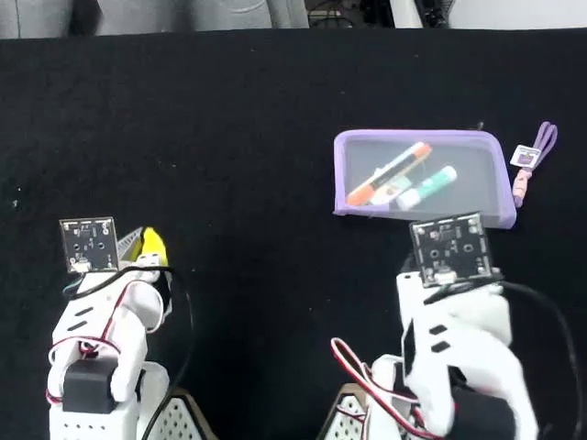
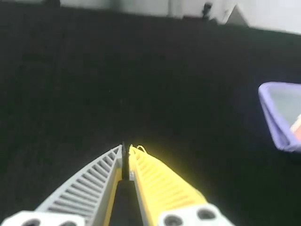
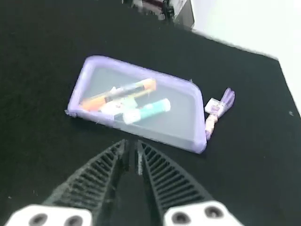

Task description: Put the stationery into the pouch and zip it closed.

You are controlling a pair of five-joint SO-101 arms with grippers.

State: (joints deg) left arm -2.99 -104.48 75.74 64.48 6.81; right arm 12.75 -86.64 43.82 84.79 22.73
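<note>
A purple-edged clear pouch [image 1: 477, 174] lies flat on the black table at the right. Inside it I see an orange marker [image 1: 396, 171], a green-capped glue stick [image 1: 429, 184] and a small white item. A purple strap with a tag [image 1: 532, 156] trails from the pouch's right end. In the right wrist view the pouch [image 3: 178, 122] lies just beyond my right gripper [image 3: 130, 149], which is shut and holds nothing. My left gripper [image 2: 126, 155], grey and yellow, is shut over bare cloth far to the left of the pouch [image 2: 277, 117]. Whether the zip is closed I cannot tell.
The black cloth [image 1: 202, 128] covers the whole table. Both arm bases [image 1: 101, 385] stand at the near edge. A pale wall and some clutter lie behind the table's far edge.
</note>
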